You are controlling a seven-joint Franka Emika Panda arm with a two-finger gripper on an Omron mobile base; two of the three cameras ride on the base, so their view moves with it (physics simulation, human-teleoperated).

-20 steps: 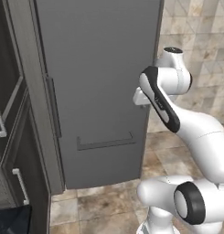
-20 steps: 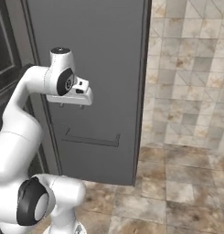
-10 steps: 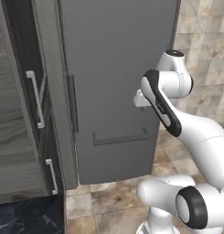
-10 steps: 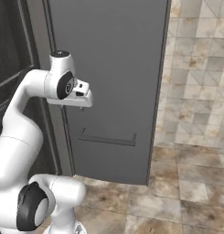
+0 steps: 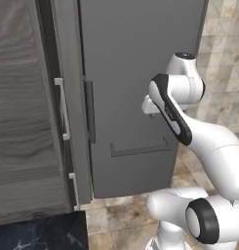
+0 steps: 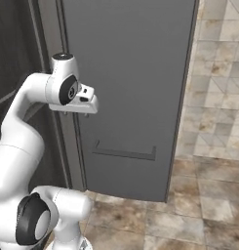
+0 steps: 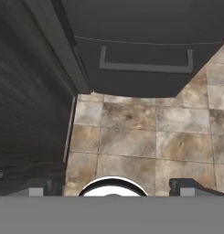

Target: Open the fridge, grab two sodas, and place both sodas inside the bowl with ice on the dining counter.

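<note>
We judge the task barely begun: the fridge (image 5: 135, 88) stands shut straight ahead of the base, bar handle (image 5: 89, 111) at its left edge untouched, no soda fetched yet, and our gripper (image 6: 78, 111), jaws spread and empty, hangs short of the door.

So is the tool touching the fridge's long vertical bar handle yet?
Apart. In the left base view the open tool hangs in front of the tall dark grey fridge door, well right of the vertical bar handle, with bare door between.
</note>
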